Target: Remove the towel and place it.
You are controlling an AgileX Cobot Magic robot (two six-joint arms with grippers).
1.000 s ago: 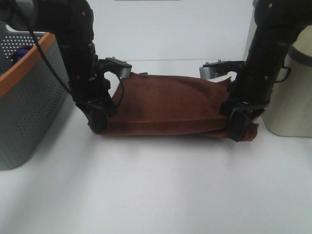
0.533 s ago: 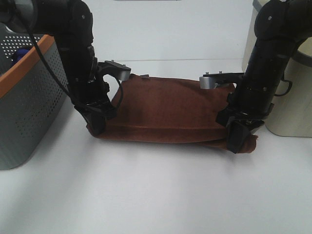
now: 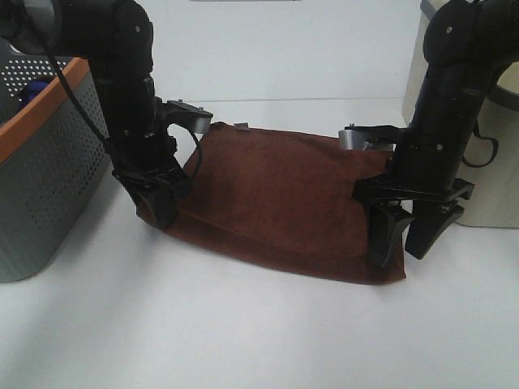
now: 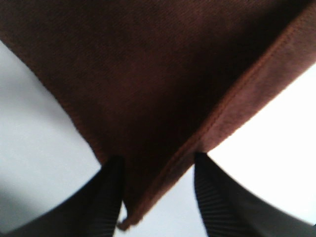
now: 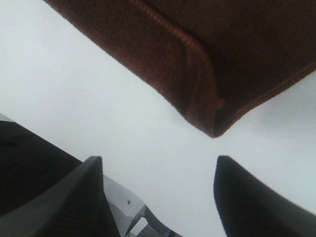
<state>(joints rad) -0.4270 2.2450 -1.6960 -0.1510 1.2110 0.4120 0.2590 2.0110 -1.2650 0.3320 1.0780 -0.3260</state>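
The dark brown towel point(image 3: 276, 194) lies spread flat on the white table between my two arms, its small light tag point(image 3: 240, 125) at the far edge. My left gripper point(image 3: 160, 212) stands low over the towel's near left corner. In the left wrist view its jaws point(image 4: 158, 202) are apart, with the towel's corner point(image 4: 148, 74) lying loose between them and white table showing beside one finger. My right gripper point(image 3: 409, 243) hangs wide open at the towel's near right corner. In the right wrist view the towel's corner point(image 5: 222, 49) rests on the table clear of that gripper point(image 5: 163, 197).
A grey perforated basket point(image 3: 40, 162) with an orange rim stands at the left, close to my left arm. A cream bin point(image 3: 495, 162) stands at the right behind my right arm. Bare white table stretches along the front.
Both grippers have opened and let go of the towel. Its lifted, folded front edge has dropped and spread forward flat on the table.
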